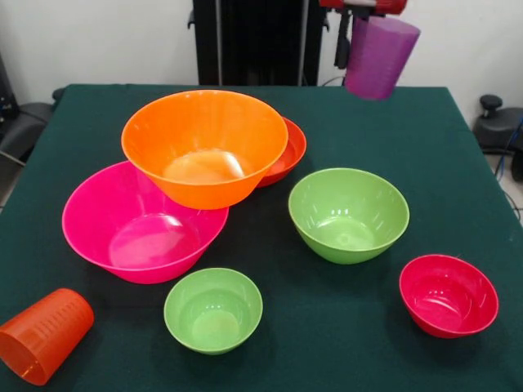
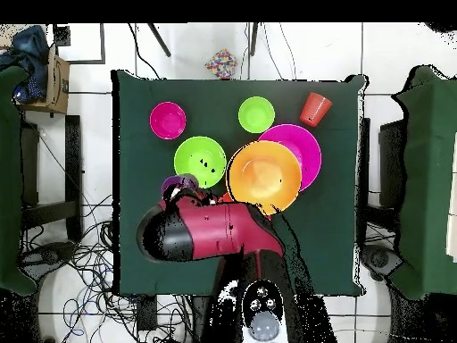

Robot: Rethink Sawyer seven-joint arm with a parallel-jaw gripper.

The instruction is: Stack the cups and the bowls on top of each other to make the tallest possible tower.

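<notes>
A dark green cloth covers the table (image 1: 458, 147), which stands before a plain white wall (image 1: 90, 41). The floor (image 2: 80, 134) is pale tile – cables (image 2: 76, 255) sprawl across it – and a cardboard box (image 2: 55, 73) sits off one corner.

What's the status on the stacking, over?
Gripper shut on purple cup, tilted, held high over the table's far side. Large orange bowl rests on the red-orange bowl and pink bowl. Path clear.

Dark green cloth-covered bench (image 1: 327, 343), cardboard box (image 2: 55, 76) at its corner, tangled cables (image 2: 80, 268) on white tiled floor (image 2: 393, 49), small multicoloured object (image 2: 221, 64) beyond bench edge
</notes>
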